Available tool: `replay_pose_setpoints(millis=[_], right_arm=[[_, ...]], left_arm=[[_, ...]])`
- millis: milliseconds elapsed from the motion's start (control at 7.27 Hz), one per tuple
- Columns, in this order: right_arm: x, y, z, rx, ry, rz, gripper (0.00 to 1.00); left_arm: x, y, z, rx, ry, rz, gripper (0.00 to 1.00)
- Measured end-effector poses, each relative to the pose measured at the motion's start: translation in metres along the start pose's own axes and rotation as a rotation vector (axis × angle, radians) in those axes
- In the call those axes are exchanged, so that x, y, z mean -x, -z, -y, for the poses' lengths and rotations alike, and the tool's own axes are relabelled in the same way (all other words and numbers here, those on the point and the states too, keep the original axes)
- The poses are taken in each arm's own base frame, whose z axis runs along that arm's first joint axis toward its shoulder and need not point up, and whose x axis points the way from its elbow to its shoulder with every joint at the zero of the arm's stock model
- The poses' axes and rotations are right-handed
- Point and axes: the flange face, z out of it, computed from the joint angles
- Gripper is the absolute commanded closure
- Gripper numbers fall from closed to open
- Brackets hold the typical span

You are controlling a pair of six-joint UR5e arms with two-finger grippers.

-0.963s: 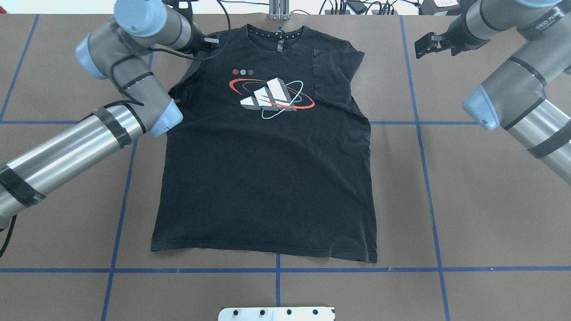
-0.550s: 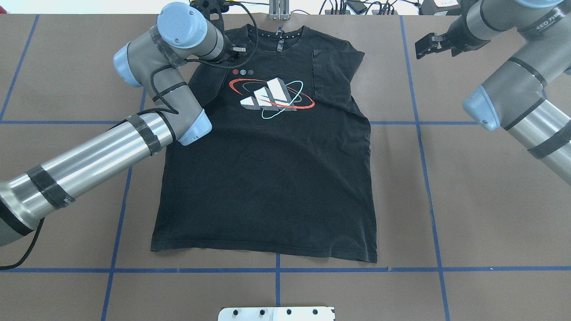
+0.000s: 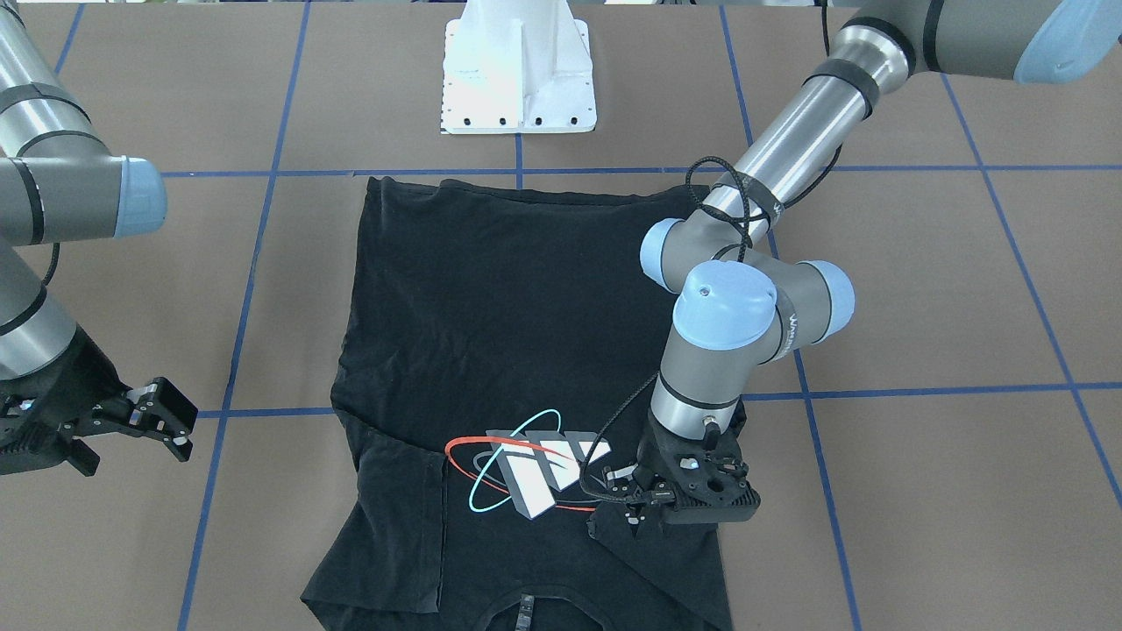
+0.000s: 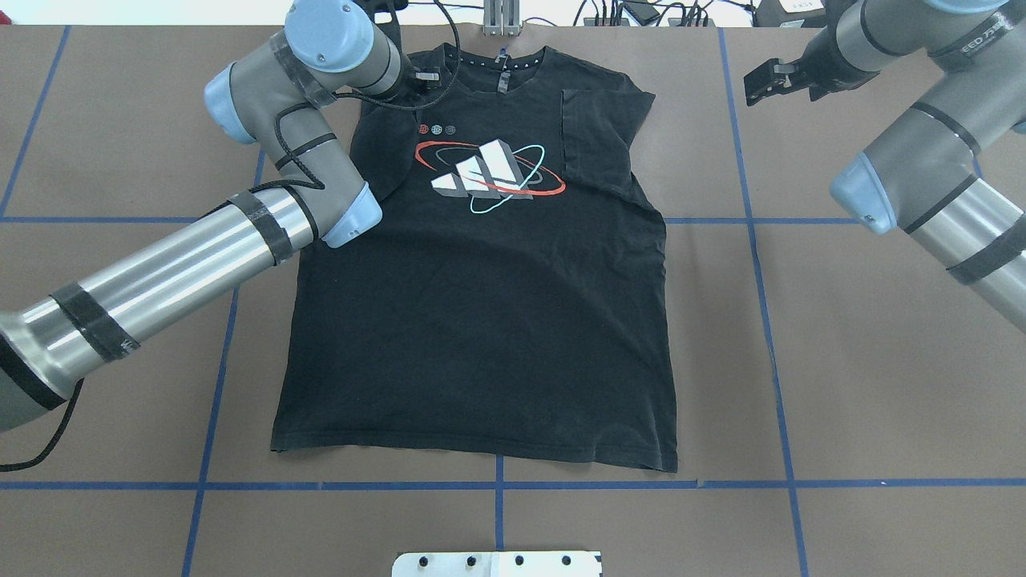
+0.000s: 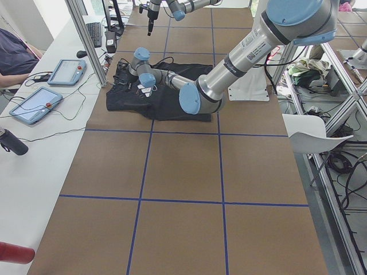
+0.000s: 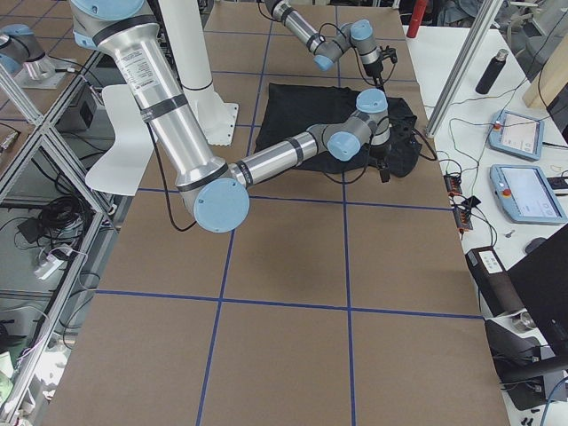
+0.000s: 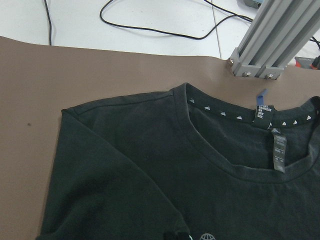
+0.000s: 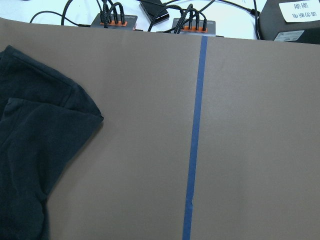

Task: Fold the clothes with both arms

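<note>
The black T-shirt (image 4: 481, 320) lies flat on the brown table, print (image 4: 489, 172) up, collar at the far edge. One sleeve (image 4: 597, 140) is folded in over the chest on the right arm's side. My left gripper (image 3: 633, 517) hovers low over the chest beside the print, opening to let go of the other sleeve (image 4: 381, 156), which lies folded inward. The left wrist view shows the collar (image 7: 225, 150) and that folded flap. My right gripper (image 4: 757, 84) stands open above bare table, off the shirt's shoulder, holding nothing; it also shows in the front view (image 3: 175, 421).
The white pedestal base (image 3: 519, 70) stands behind the shirt's hem. Blue tape lines (image 4: 769, 320) grid the table. An aluminium post (image 4: 501, 16) and cables run along the far edge. A side bench holds tablets (image 5: 63, 71), with a seated person beside it.
My left arm swung in from the shirt's left edge toward the chest, carrying the sleeve over the front. The right arm stayed still.
</note>
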Motion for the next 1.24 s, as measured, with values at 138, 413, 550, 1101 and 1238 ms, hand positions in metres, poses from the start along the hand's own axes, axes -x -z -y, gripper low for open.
replay_pose_setpoints(millis=[138,413,550,1101,1238], right_arm=[[0.003,0.004,0.000,-0.004,-0.012,0.007,0.00],[0.020,0.022,-0.010,-0.019,-0.075,0.038,0.00],[0.029,0.028,-0.032,-0.022,-0.103,0.053,0.00],[0.082,0.061,-0.178,-0.028,-0.170,0.059,0.00],[0.110,0.078,-0.215,-0.004,-0.183,0.023,0.00]], left_arm=[[-0.010,0.018,0.003,-0.017,-0.035,-0.039,0.00],[0.008,0.067,-0.017,-0.060,-0.112,-0.120,0.00],[0.032,0.097,-0.037,-0.078,-0.130,-0.158,0.00],[0.103,0.166,-0.140,-0.004,-0.164,-0.239,0.00],[0.121,0.172,-0.169,0.036,-0.164,-0.236,0.00]])
